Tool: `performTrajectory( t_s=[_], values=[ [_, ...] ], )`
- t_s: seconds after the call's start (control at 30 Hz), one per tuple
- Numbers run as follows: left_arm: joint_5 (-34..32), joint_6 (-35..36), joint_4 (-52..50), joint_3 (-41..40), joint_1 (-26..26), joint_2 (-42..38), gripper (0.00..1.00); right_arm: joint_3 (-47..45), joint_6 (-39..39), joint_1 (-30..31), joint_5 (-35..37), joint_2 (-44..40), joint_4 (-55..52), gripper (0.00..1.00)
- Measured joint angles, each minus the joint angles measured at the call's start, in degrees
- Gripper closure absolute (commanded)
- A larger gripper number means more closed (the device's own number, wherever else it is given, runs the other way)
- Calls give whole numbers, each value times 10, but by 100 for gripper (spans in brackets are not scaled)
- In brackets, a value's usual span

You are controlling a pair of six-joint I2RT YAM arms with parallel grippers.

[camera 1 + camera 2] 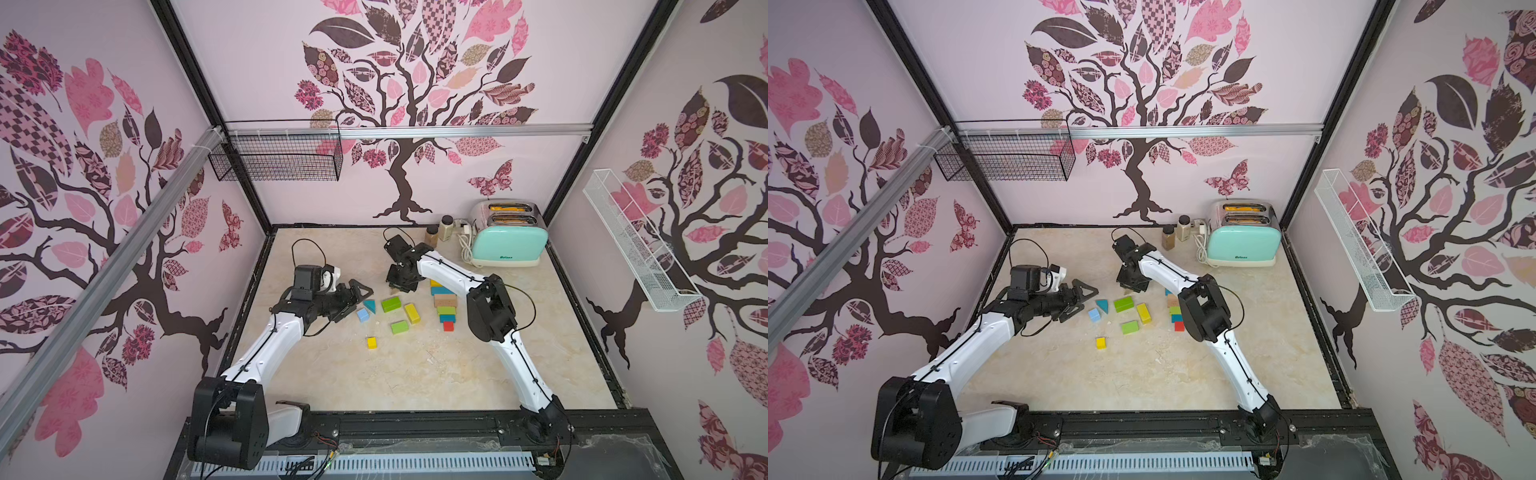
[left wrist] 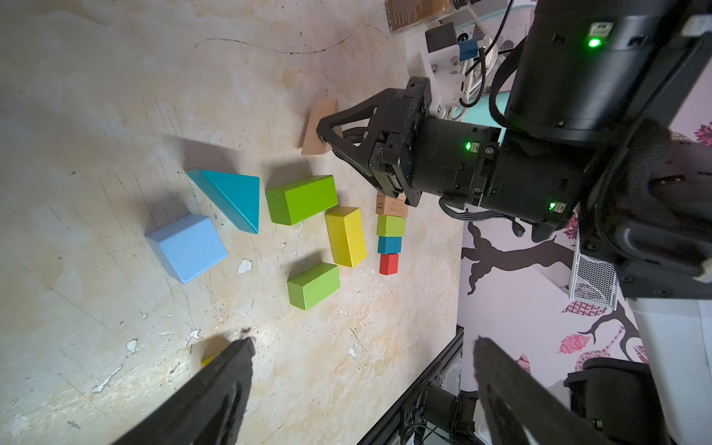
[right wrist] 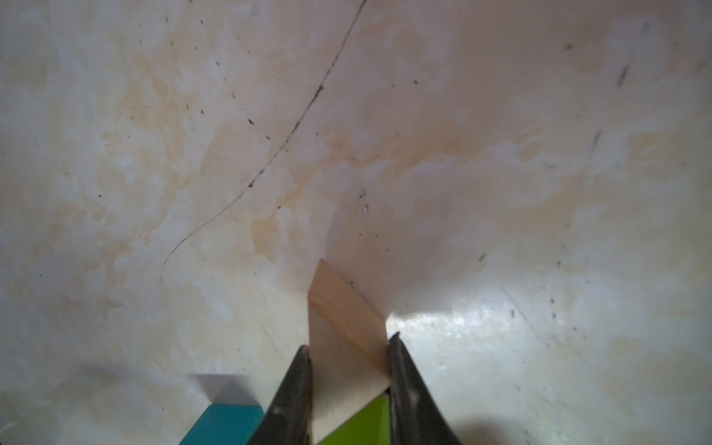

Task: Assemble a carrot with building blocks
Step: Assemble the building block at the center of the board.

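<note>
The tan block [image 2: 391,206] bears "21"; the brand word on the toaster [image 1: 510,245] is unreadable.

The left hand [image 2: 362,343] gapes wide; the right hand [image 3: 348,343] clamps, pointing downward.

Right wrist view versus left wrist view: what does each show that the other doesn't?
Only the right wrist view shows both fingers of the right gripper pressed against the tan wedge. Only the left wrist view shows the light blue cube, yellow bar, red cube and the open left gripper. Both show the tan wedge and the marbled table.
</note>
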Motion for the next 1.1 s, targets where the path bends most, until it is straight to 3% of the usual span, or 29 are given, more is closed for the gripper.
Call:
performTrajectory(
  t_s=[0.17, 0.57, 1.1],
  values=[
    [-2, 0, 0, 0, -3, 0, 7, -3, 0, 3, 8, -3, -5, 93],
    [-5, -1, 1, 0, -8, 0, 7, -2, 0, 5, 11, -2, -11, 62],
    [-11, -1, 1, 0, -11, 0, 7, 19, -14, 7, 11, -3, -11, 45]
  ],
)
